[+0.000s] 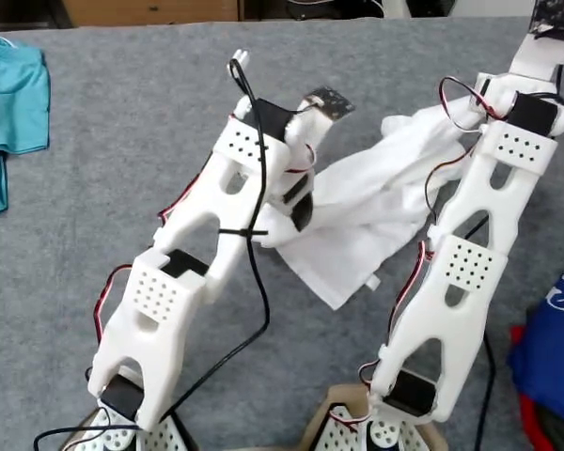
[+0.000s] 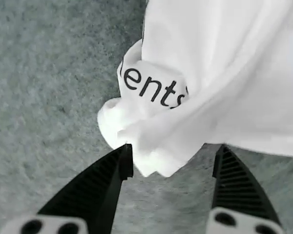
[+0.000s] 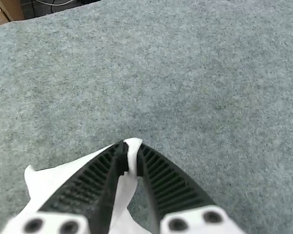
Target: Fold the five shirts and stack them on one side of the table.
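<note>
- Overhead, the grey carpeted surface [image 1: 122, 141] carries a crumpled white shirt [image 1: 376, 207] near its middle, stretched between the two arms.
- From up there, the left arm [image 1: 197, 244] leans in over the shirt's nearer, lower end. The right arm [image 1: 470, 254] reaches to the far end, where the cloth is drawn up off the surface toward its wrist.
- Off at the far left edge lies a teal shirt [image 1: 14, 94], well apart from the white one. At the right edge, beside the right arm, sits a blue shirt [image 1: 550, 329] with a red cloth [image 1: 536, 413] showing along its side.
- Through the left wrist view, the left gripper [image 2: 173, 163] stands wide apart, with its black ribbed fingers [image 2: 107, 185] on either side of a bunched lump of the white shirt.
- The lowest fold of that lump comes just between the tips, and neither finger looks to be pressing on it. Black lettering [image 2: 154, 87] curves across the bunch, with the grey surface behind.
- Through the right wrist view, the right gripper [image 3: 131, 153] is pinched narrow on a thin fold of the white shirt, and a sliver of cloth pokes out past the tips.
- More of the white cloth hangs close under those fingers, and the grey surface stretches away beyond them.
</note>
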Robot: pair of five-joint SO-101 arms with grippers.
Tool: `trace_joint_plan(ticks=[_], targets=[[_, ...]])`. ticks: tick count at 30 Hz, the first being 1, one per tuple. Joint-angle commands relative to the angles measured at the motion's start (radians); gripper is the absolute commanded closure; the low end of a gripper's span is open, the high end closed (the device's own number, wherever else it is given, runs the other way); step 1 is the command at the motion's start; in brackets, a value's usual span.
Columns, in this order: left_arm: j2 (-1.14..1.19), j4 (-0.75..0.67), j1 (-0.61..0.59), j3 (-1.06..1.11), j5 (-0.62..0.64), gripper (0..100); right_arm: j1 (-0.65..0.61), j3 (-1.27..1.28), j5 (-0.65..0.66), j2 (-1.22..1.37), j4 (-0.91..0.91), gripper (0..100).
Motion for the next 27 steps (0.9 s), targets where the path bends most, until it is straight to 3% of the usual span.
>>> trace_joint_plan(ticks=[1, 4, 7, 18, 27], targets=[[-0.071, 0.008, -0.028, -0.038, -0.193, 73, -0.004, -0.035, 0.011, -0.015, -0.017, 99.3], [-0.038, 0.008, -0.037, -0.044, -0.347, 73, -0.004, -0.035, 0.011, -0.015, -0.017, 99.3], [0.018, 0.008, -0.034, -0.049, -0.411, 73, -0.004, -0.035, 0.011, -0.015, -0.018, 99.3], [0.14, 0.006, -0.025, -0.204, -0.417, 73, -0.004, -0.035, 0.011, -0.015, -0.02, 99.3], [0.251, 0.006, -0.023, -0.356, -0.42, 83, -0.004, -0.035, 0.011, -0.015, -0.02, 99.3]])
